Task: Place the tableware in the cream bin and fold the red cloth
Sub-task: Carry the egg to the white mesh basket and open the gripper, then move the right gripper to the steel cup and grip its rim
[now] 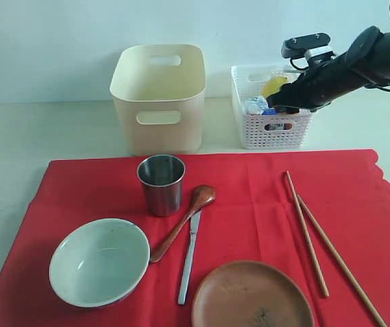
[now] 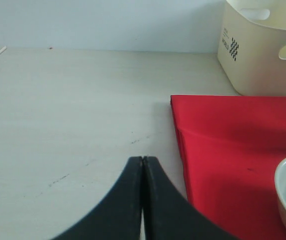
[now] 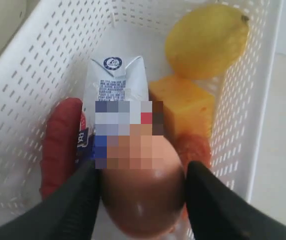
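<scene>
Centrally stands one cream bin, with nothing showing inside it. In front of it one red cloth lies flat on the table and carries all the tableware:

- one steel cup, directly before the bin
- one pale bowl, farther out and to the bin's left
- one wooden spoon and one table knife, side by side beyond the cup
- one brown plate, farthest from the bin
- two chopsticks, off to the bin's right, their long axes running away from it and slanting rightward

The right gripper hangs over the white basket just right of the bin, jaws clamped on a brown egg. The left gripper, jaws pressed together, sits over bare table left of the bin.

The bowl probably suits the left arm and the chopsticks the right.
</scene>
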You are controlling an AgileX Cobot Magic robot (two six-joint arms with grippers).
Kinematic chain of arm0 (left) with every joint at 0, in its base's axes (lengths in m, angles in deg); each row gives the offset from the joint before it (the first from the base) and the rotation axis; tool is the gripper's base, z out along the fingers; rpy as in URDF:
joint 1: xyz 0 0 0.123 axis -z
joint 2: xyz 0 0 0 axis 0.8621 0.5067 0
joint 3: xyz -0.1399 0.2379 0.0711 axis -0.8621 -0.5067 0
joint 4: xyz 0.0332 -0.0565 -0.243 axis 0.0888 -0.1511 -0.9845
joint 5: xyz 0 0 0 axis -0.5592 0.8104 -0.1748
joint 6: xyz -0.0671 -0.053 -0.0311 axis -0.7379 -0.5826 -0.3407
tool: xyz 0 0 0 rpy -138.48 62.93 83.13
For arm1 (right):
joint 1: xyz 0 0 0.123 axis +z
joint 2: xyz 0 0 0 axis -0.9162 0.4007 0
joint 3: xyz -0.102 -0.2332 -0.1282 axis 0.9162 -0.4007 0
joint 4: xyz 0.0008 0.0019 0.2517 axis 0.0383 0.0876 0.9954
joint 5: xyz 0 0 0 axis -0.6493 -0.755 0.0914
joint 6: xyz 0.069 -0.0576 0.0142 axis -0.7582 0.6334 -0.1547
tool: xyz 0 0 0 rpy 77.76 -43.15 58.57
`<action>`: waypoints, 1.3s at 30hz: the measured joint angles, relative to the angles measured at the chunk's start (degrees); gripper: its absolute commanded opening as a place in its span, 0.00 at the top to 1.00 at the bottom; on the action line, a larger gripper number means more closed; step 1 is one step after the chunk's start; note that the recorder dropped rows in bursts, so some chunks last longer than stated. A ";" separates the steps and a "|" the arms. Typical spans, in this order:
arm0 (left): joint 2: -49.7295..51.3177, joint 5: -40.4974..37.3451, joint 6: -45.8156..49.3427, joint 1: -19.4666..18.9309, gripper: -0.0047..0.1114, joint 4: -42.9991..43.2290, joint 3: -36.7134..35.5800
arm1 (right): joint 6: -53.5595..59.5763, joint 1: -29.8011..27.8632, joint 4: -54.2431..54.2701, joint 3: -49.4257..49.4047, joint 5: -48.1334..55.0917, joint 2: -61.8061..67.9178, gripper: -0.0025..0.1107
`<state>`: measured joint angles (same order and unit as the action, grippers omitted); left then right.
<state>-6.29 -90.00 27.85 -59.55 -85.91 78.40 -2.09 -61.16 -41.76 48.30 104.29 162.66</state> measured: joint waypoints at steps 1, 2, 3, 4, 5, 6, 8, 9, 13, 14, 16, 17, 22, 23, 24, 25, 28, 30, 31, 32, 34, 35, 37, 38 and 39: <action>0.00 0.00 0.00 0.00 0.96 0.00 0.00 | 0.00 0.00 0.00 0.00 0.11 0.00 0.48; 0.00 0.00 0.00 0.00 0.96 0.00 0.00 | 0.00 0.00 0.00 0.00 0.11 0.00 0.45; 0.00 0.00 0.00 0.00 0.96 0.00 0.00 | 0.00 0.00 0.00 0.00 0.11 0.00 0.43; 0.00 0.00 0.00 0.00 0.96 0.00 0.00 | 0.00 0.00 0.00 0.00 0.11 0.00 0.41; 0.00 0.00 0.00 0.00 0.96 0.00 0.00 | 0.00 0.00 0.00 0.00 0.11 0.00 0.40; 0.00 0.00 0.00 0.00 0.96 0.00 0.00 | 0.00 0.00 0.00 0.00 0.11 0.00 0.39; 0.00 0.00 0.00 0.00 0.96 0.00 0.00 | 0.00 0.00 0.00 0.00 0.11 0.00 0.38; 0.00 0.00 0.00 0.00 0.96 0.00 0.00 | 0.00 0.00 0.00 0.00 0.11 -0.11 0.38; 0.00 0.00 0.00 0.00 0.96 0.00 0.00 | -0.20 0.00 0.00 0.00 0.11 -2.56 0.38; 0.00 0.00 0.00 0.00 0.96 0.00 0.00 | -0.39 0.00 0.00 0.00 0.61 -3.84 0.38; 0.00 0.00 0.00 0.00 0.96 0.00 0.00 | -1.04 0.00 0.00 0.00 2.31 -5.66 0.38; 0.00 0.00 0.00 0.00 0.96 0.00 0.00 | -1.44 0.00 0.00 0.00 3.44 -6.51 0.38; 0.00 0.00 0.00 0.00 0.96 0.00 0.00 | -2.70 0.00 0.00 0.00 14.45 -10.50 0.38; 0.00 0.00 0.00 0.00 0.96 0.00 0.00 | -3.06 0.00 0.00 0.00 16.10 -11.15 0.38; 0.00 0.00 0.00 0.00 0.96 0.00 0.00 | -3.62 0.00 -0.10 0.00 17.29 -11.56 0.38; 0.00 0.00 0.00 0.00 0.96 0.00 0.00 | -4.19 0.00 -0.08 0.00 18.35 -12.01 0.38; 0.00 0.00 0.00 0.00 0.96 0.00 0.00 | -6.00 0.00 -0.08 0.00 21.15 -13.25 0.40; 0.00 0.00 0.00 0.00 0.96 0.00 0.00 | -7.05 0.00 -0.08 0.00 23.37 -14.03 0.46; 0.00 0.00 0.00 0.00 0.96 0.00 0.00 | -7.47 0.00 -0.19 0.00 24.58 -14.41 0.49; 0.00 0.00 0.00 0.00 0.96 0.00 0.00 | -8.02 0.00 -0.29 0.00 25.65 -14.90 0.51; 0.00 0.00 0.00 0.00 0.96 0.00 0.00 | -8.95 0.00 -0.63 0.00 28.31 -15.62 0.53; 0.00 0.00 0.00 0.00 0.96 0.00 0.00 | -9.33 0.00 -0.93 0.00 29.29 -15.77 0.53; 0.00 0.00 0.00 0.00 0.96 0.00 0.00 | -9.94 0.00 -1.21 0.00 31.55 -16.18 0.53; 0.00 0.00 0.00 0.00 0.96 0.00 0.00 | -10.12 0.00 -1.21 0.00 32.64 -16.32 0.53; 0.00 0.00 0.00 0.00 0.96 0.00 0.00 | -10.23 0.00 -1.32 0.00 33.76 -16.36 0.53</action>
<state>-6.29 -90.00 27.85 -59.55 -85.91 78.40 -12.32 -61.16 -43.08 48.30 138.04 146.30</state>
